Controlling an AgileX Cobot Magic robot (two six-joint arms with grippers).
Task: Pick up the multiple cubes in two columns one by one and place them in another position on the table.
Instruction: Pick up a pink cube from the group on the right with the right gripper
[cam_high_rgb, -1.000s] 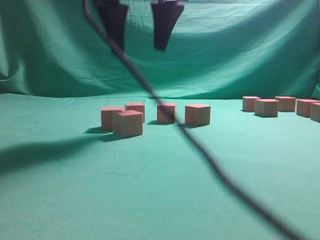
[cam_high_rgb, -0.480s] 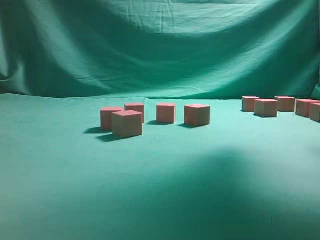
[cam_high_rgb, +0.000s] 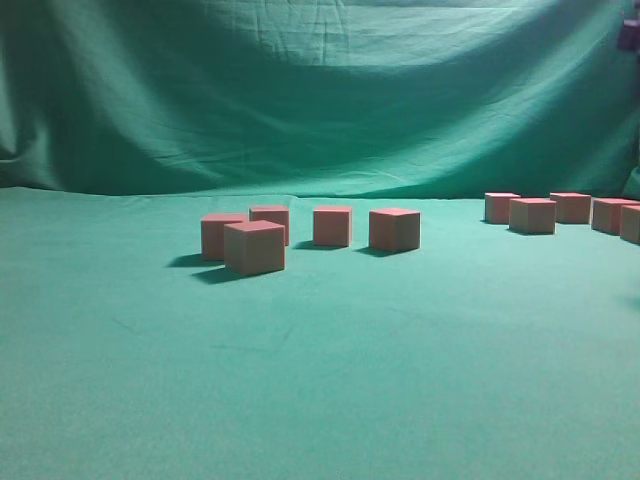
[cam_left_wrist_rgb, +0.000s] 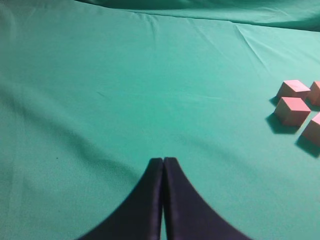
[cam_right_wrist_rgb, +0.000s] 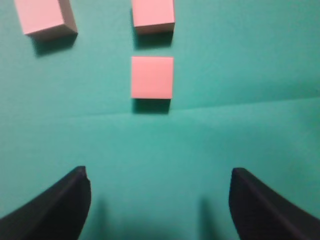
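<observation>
Several pinkish-red cubes (cam_high_rgb: 254, 247) stand in a loose group mid-table, and several more cubes (cam_high_rgb: 533, 215) line up at the far right. In the right wrist view my right gripper (cam_right_wrist_rgb: 159, 172) hangs open over bare cloth, nothing between its fingers. One cube (cam_right_wrist_rgb: 152, 76) lies just ahead of it, with another cube (cam_right_wrist_rgb: 153, 15) behind that and a third (cam_right_wrist_rgb: 44, 17) off to the left. My left gripper (cam_left_wrist_rgb: 163, 161) is shut and empty above the table (cam_left_wrist_rgb: 125, 100), with a few cubes (cam_left_wrist_rgb: 292, 110) at that view's right edge. Part of one gripper shows at the exterior view's upper right edge.
Wrinkled teal-green cloth covers the table (cam_high_rgb: 320, 380) and rises as a backdrop (cam_high_rgb: 320, 90) behind it. Part of a gripper (cam_high_rgb: 628, 35) sits at the exterior view's top right corner.
The open gripper and its dangling cable at the top of the exterior view have moved away. The shadow they cast on the front cloth is gone. The cubes have not moved.
</observation>
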